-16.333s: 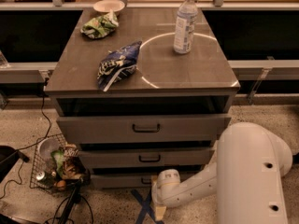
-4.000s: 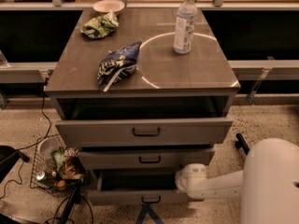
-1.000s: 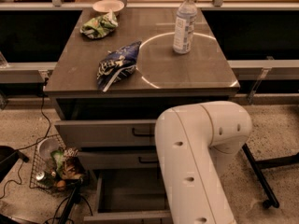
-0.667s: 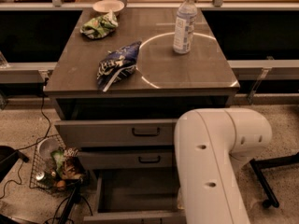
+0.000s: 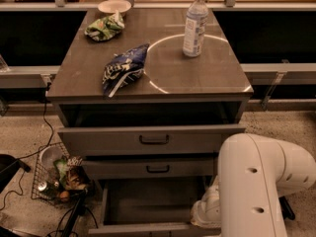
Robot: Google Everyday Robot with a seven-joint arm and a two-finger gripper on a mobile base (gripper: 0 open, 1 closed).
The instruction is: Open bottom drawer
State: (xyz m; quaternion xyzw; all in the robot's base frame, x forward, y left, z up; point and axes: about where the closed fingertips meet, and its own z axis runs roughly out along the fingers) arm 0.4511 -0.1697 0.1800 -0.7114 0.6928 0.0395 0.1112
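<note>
Camera view is showing the bottom drawer (image 5: 148,201) standing open at 6 o'clock. My gripper (image 5: 203,215) is hovering at its 3 o'clock side; whether it is clenched, I cannot tell.

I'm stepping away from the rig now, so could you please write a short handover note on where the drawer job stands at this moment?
Gripper: partly in view. The white arm fills the lower right, and its end runs down beside the right front corner of the bottom drawer, toward the picture's lower edge.
Bottom drawer: pulled well out, its inside showing. The middle drawer above it is shut.
Done: the opening looks complete.
Left: probably only moving the arm clear. First check that the gripper is free of the drawer's handle, which cannot be seen here.
</note>
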